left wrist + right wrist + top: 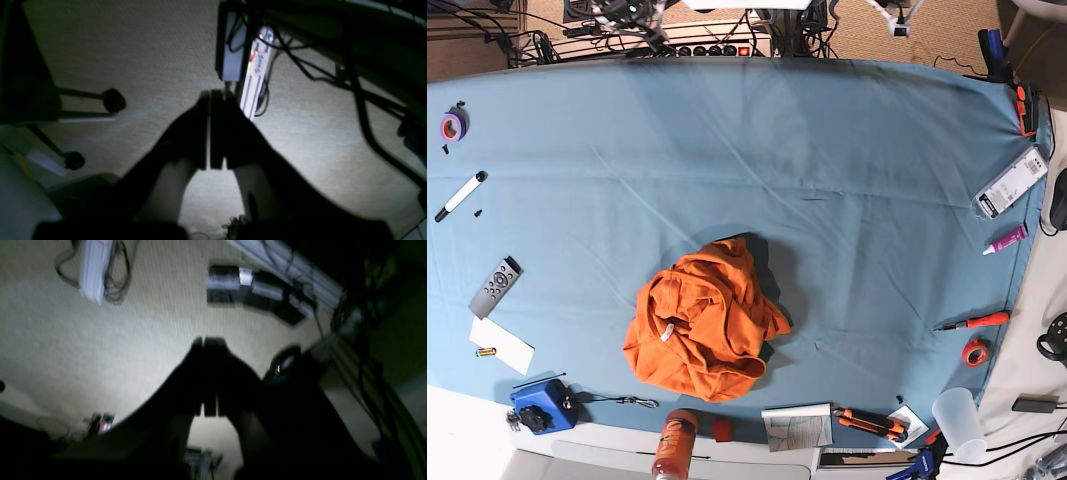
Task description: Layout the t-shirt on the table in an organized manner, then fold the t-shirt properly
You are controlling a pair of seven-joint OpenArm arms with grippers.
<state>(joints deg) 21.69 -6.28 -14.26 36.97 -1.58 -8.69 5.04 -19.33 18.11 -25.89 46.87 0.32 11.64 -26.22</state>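
Note:
The bright orange t-shirt (702, 333) lies crumpled in a heap on the teal-blue table (847, 200), a little left of centre near the front edge. Its small white neck label (666, 332) shows on the left part. Both grippers show partly at the top edge of the base view. In the left wrist view my left gripper (210, 95) is shut and empty, dark against beige carpet. In the right wrist view my right gripper (203, 340) is also shut and empty over the carpet. Both hang off the table, away from the t-shirt.
Around the table's edges lie a purple tape roll (451, 126), a marker (460, 195), a remote (495, 286), a blue box (545, 403), an orange bottle (673, 443), cutters (870, 423), a cup (958, 420), red tape (974, 352) and a screwdriver (972, 322). A power strip (257, 76) lies on the floor.

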